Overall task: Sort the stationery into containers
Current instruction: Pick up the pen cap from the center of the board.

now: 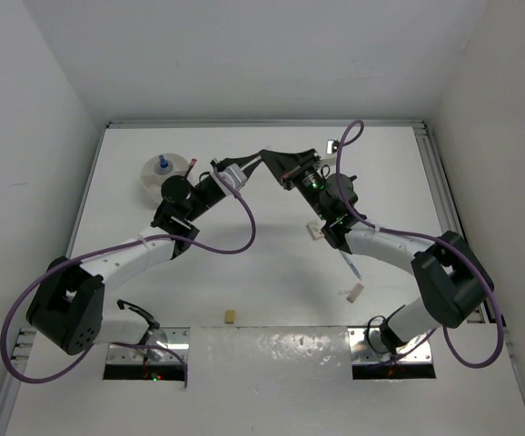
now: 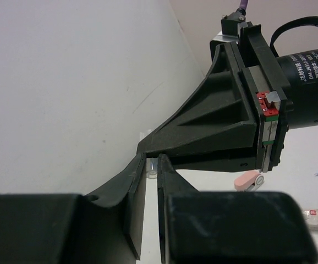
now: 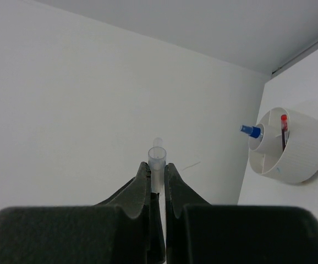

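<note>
Between the right gripper's point(image 3: 157, 171) fingertips a clear tube point(image 3: 157, 155) sits pinched, its open end poking out just beyond them. The left gripper point(image 2: 152, 163) meets it nose to nose from the opposite side. Its jaws are drawn in to a narrow slit with a pale sliver of the same tube between them. I judge that not yet a grip, and the step a hand-over in mid-air above the bench point(image 1: 272, 291).

To do it well, the left gripper should bite firmly before the right one lets go. The right should then part its jaws only slightly and draw straight back along the tube, so nothing twists loose. The white bowl point(image 3: 291, 159), behind the left gripper's wrist, is the likely goal. A blue-capped bottle point(image 3: 251, 131) and a red-topped pen point(image 3: 283, 132) already sit in it.

The fingers hide how much tube each gripper covers, and from above the gripper bodies mask the meeting point. Whether the tube is a pen or only a cap I cannot tell.
</note>
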Controlling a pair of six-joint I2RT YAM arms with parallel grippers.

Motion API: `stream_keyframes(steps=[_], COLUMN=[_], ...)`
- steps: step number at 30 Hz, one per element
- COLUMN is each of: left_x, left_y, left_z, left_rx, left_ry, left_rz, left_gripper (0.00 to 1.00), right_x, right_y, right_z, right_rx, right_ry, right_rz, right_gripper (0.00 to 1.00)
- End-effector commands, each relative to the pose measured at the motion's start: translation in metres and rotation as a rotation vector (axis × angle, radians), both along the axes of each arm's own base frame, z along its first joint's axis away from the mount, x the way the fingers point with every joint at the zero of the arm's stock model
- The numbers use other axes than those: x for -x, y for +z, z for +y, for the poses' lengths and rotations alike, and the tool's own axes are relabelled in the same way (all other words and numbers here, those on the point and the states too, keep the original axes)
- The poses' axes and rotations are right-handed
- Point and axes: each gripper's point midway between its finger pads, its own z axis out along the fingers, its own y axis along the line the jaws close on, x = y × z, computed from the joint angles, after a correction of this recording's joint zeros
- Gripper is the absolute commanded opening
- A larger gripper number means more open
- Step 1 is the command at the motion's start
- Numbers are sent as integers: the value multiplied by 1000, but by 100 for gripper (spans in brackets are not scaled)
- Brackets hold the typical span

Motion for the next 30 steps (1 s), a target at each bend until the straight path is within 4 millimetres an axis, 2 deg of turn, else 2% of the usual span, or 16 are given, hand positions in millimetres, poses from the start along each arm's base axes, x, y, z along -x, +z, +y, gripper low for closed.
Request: stream_keyframes(steps=[1,2,3,4,5,6,9,22,25,28,30], left_x=[5,5,5,5,5,6,4,4,5,4,4], left_y=[17,15,14,10,9,8,8,23,23,21,19], left_z=[-8,-8,-8,-8,-7,-6,-4,-4,-4,-4,-4], left_rx=[11,5,1,-10,-15,-17,-17,18,18,13,9], left_ry=[-31,-34,-33,-34,-31,-29,-16,-3,-4,-2,-2], left_rz=[-41,-36,-34,-23,-23,-19,-24,-75,-75,-72,-66], left_gripper=[1,4,12,30,36,40,41,24,17,1,0], right_x=[6,5,6,7,6,6,7,8,8,9,9], right_y=[23,23,25,26,26,26,28,22,21,23,23], right_z=[-2,-3,-3,-3,-4,-5,-6,-6,-6,-6,-6], right_rx=[-51,-47,-48,-47,-45,-44,-42,-47,-49,-53,-54], right_ry=[10,6,5,5,2,0,-3,4,6,8,7], right_rz=[-72,-77,-80,-84,-85,-88,-93,-69,-66,-70,-72], right_gripper=[0,0,0,0,0,0,0,0,0,0,0])
